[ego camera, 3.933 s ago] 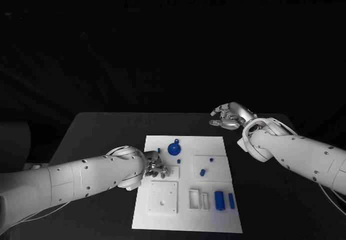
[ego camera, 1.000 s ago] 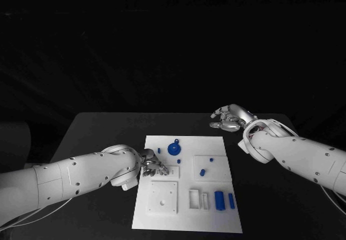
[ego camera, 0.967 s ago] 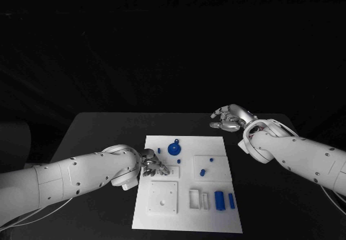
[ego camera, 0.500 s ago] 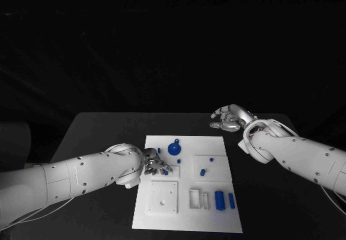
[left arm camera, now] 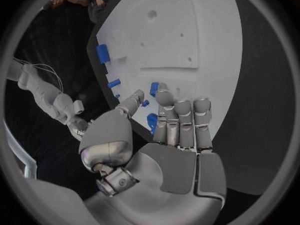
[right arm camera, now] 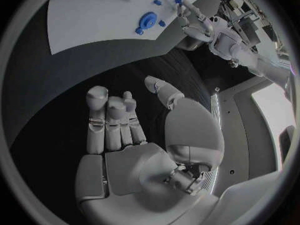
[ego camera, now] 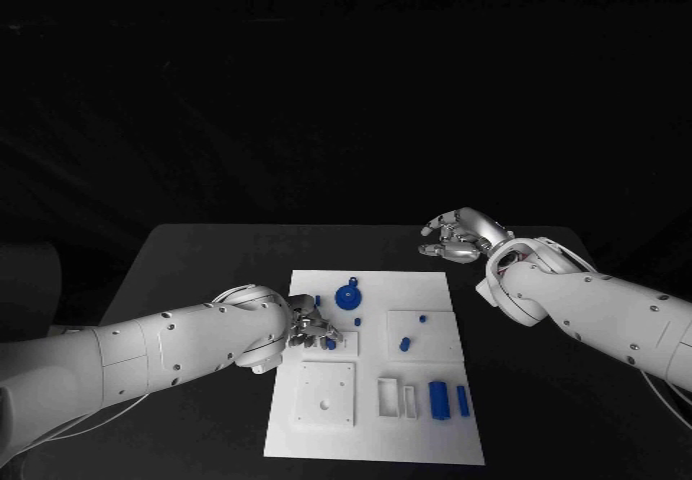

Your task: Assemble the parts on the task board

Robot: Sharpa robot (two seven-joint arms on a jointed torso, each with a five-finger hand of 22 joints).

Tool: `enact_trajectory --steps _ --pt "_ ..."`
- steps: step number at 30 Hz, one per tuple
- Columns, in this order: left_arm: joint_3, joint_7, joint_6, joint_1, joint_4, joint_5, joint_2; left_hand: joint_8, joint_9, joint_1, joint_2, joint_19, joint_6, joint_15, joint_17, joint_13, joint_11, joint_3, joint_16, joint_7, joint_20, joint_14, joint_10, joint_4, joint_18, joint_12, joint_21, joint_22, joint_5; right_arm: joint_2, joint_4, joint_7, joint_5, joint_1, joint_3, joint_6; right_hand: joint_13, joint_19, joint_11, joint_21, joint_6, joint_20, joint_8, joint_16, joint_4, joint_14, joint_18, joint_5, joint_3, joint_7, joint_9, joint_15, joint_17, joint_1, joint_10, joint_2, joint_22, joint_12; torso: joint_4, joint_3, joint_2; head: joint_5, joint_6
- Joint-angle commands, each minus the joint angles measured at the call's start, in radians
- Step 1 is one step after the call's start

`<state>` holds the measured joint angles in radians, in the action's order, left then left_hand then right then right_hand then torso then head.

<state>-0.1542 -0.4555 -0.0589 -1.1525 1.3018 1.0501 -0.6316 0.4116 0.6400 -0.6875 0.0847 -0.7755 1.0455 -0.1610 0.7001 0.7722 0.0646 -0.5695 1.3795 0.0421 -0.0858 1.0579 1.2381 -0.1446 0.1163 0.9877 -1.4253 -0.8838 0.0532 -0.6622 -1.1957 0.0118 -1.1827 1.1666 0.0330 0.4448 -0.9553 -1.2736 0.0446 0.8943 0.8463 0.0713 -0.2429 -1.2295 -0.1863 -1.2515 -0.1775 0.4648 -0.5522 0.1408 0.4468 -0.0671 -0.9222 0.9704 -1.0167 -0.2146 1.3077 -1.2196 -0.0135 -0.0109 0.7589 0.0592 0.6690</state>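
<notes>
The white task board (ego camera: 375, 440) lies in the middle of the black table. My left hand (ego camera: 307, 325) hovers over the board's left side, fingers partly curled and thumb apart, nothing gripped. A small blue piece (ego camera: 329, 343) sits just off its fingertips at a small square plate. In the left wrist view a blue piece (left arm camera: 152, 122) lies beside the left hand (left arm camera: 169, 130) over the board (left arm camera: 200, 35). A round blue part (ego camera: 348, 296) lies toward the far edge. My right hand (ego camera: 462, 237) is empty, above the table past the board's far right corner.
Small blue pegs (ego camera: 423, 318) and a short blue piece (ego camera: 405, 345) stand on the board's right half. Two blue cylinders (ego camera: 437, 400) lie near the front right beside a white holder (ego camera: 394, 397). A white square block (ego camera: 327, 395) sits at the front left.
My left hand has stayed almost in place, and a blue piece that its fingers covered now shows at the small square plate. The right hand has stayed put.
</notes>
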Motion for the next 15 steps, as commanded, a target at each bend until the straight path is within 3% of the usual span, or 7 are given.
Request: enact_trajectory --steps 1,8,15 --pt "-0.001 0.0 0.032 0.0 -0.001 0.01 0.006 0.005 0.002 -0.003 -0.012 0.0 0.011 -0.008 0.001 0.001 0.006 0.0 0.007 -0.002 -0.151 0.002 0.004 -0.011 0.017 0.007 -0.008 0.0 -0.004 0.001 -0.001 -0.003 -0.01 -0.001 0.0 -0.013 0.001 -0.001 0.0 -0.005 -0.012 0.004 -0.004 -0.003 -0.004 -0.003 -0.084 -0.003 0.0 0.018 -0.001 0.001 0.001 0.006 0.006 0.004 0.016 -0.005 0.0011 0.0002 -0.001 -0.002 0.001" --pt "-0.005 0.001 0.035 0.0 -0.007 0.01 0.018 0.006 0.005 -0.036 -0.024 -0.003 0.025 -0.013 0.001 -0.001 0.01 -0.005 0.011 -0.007 -0.154 0.007 0.015 -0.052 0.02 0.007 -0.015 0.001 -0.004 0.001 -0.001 -0.003 -0.011 -0.001 0.0 -0.013 0.001 -0.001 0.0 -0.005 -0.012 0.004 -0.004 -0.003 -0.004 -0.003 -0.084 -0.003 0.0 0.018 -0.001 0.001 0.001 0.005 0.006 0.005 0.016 -0.005 0.0007 0.0001 0.0 -0.003 0.003" --pt "-0.007 0.0 0.023 0.001 -0.015 0.015 0.023 0.003 0.004 -0.039 -0.033 -0.004 0.028 -0.013 0.0 -0.003 0.01 -0.005 0.01 -0.007 -0.155 0.008 0.018 -0.055 0.019 0.005 -0.016 0.003 -0.004 0.0 -0.003 -0.003 -0.011 -0.001 0.0 -0.014 0.002 -0.001 0.0 -0.005 -0.012 0.004 -0.004 -0.003 -0.003 -0.003 -0.084 -0.002 0.0 0.018 -0.001 0.001 0.001 0.005 0.006 0.005 0.016 -0.005 0.0001 -0.0004 -0.001 -0.004 0.003"
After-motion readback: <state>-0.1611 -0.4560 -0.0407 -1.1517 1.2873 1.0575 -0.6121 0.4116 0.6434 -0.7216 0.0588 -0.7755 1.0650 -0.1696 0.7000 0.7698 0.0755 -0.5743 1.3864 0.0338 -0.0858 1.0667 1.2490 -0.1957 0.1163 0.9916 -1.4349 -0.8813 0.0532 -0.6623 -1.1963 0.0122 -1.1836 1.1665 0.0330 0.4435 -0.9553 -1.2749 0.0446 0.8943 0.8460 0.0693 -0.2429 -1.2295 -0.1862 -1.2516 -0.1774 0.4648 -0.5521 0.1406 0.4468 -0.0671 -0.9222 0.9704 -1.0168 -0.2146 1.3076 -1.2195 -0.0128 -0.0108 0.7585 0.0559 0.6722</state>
